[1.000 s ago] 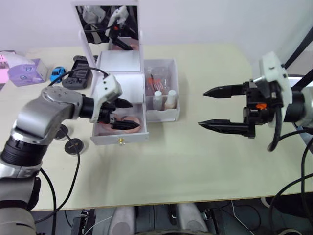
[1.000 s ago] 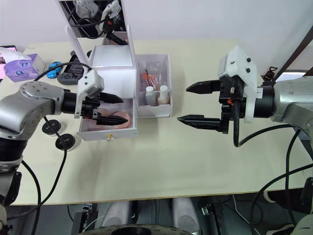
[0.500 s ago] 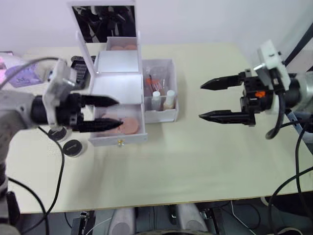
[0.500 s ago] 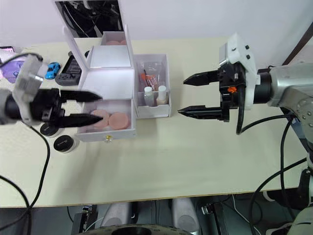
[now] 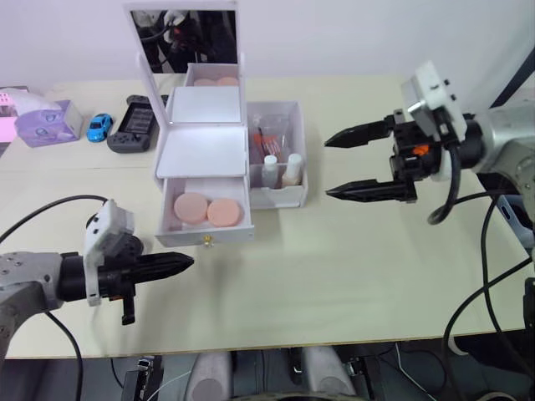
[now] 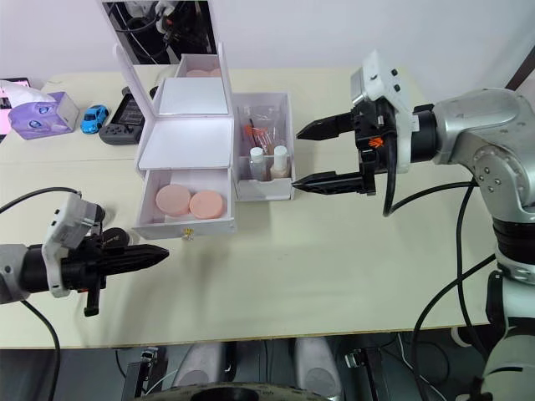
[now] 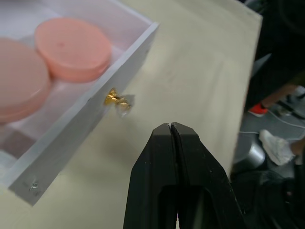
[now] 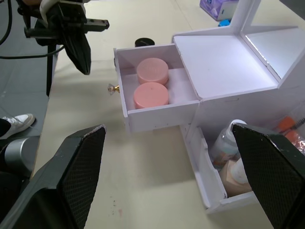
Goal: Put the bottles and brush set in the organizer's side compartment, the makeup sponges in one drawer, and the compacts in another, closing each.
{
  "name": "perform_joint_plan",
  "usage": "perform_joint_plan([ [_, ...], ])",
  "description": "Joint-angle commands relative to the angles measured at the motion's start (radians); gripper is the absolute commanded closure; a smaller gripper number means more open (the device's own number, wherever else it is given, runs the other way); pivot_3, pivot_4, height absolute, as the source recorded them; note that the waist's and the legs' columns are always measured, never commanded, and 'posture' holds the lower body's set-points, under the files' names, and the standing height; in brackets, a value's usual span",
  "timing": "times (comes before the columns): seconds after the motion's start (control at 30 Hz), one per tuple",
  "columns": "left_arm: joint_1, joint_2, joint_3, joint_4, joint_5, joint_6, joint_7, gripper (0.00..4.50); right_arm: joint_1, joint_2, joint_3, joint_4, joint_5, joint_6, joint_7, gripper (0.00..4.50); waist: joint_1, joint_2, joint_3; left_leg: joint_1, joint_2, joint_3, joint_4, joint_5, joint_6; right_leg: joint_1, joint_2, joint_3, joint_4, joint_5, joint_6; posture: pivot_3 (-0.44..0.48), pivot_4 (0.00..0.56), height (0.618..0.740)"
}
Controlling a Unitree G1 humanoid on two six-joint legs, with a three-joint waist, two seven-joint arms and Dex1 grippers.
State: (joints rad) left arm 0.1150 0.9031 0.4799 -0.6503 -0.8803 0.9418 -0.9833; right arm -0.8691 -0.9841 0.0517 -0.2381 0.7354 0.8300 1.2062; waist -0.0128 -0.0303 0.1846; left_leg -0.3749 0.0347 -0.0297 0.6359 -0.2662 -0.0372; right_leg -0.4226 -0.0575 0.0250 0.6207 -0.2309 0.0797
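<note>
Organizer [image 5: 205, 150] with its upper drawer [image 5: 206, 219] pulled open, both grippers clear of it.

Two pink sponges [image 5: 207, 209] lie side by side in the drawer; the bottles [image 5: 281, 170] stand upright in the side compartment [image 5: 295, 193] with the brush set [image 5: 269, 136] behind them. The left gripper [image 5: 188, 262] hovers over the table [image 5: 334, 267] in front of the drawer's gold knob [image 7: 116, 99], fingers pressed together and empty. The right gripper [image 5: 330, 167] hangs beside the compartment, fingers spread wide, holding nothing.
</note>
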Motion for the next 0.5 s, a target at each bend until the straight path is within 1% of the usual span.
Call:
perform_joint_plan([
  [0.03, -0.006, -0.015, -0.029, -0.005, 0.045, -0.054, 0.061, 4.44, -0.031, -0.003, -0.023, -0.01, -0.006, -0.005, 0.014, 0.0, -0.001, 0.0, 0.0, 0.0, 0.0, 0.0, 0.0, 0.0, 0.0, 0.0, 0.0, 0.0, 0.0, 0.0, 0.0, 0.0, 0.15, 0.74],
  [0.23, -0.041, 0.003, -0.078, 0.076, 0.114, -0.085, 0.108, 4.44, -0.029, -0.008, -0.03, -0.018, -0.015, 0.002, 0.017, 0.0, -0.003, 0.0, 0.0, 0.0, 0.0, 0.0, 0.0, 0.0, 0.0, 0.0, 0.0, 0.0, 0.0, 0.0, 0.0, 0.0, 0.15, 0.74],
  [0.37, -0.12, -0.024, -0.133, 0.119, 0.136, -0.111, 0.143, 4.44, -0.021, -0.012, -0.042, -0.035, -0.011, 0.015, 0.005, 0.0, 0.0, 0.0, 0.0, 0.0, 0.0, 0.0, 0.0, 0.0, 0.0, 0.0, 0.0, 0.0, 0.0, 0.0, 0.0, 0.0, 0.15, 0.74],
  [0.5, -0.198, -0.026, -0.158, 0.187, 0.135, -0.124, 0.131, 4.44, -0.01, -0.021, -0.055, -0.051, -0.006, 0.029, -0.007, 0.0, -0.001, 0.0, 0.0, 0.0, 0.0, 0.0, 0.0, 0.0, 0.0, 0.0, 0.0, 0.0, 0.0, 0.0, 0.0, 0.0, 0.15, 0.74],
])
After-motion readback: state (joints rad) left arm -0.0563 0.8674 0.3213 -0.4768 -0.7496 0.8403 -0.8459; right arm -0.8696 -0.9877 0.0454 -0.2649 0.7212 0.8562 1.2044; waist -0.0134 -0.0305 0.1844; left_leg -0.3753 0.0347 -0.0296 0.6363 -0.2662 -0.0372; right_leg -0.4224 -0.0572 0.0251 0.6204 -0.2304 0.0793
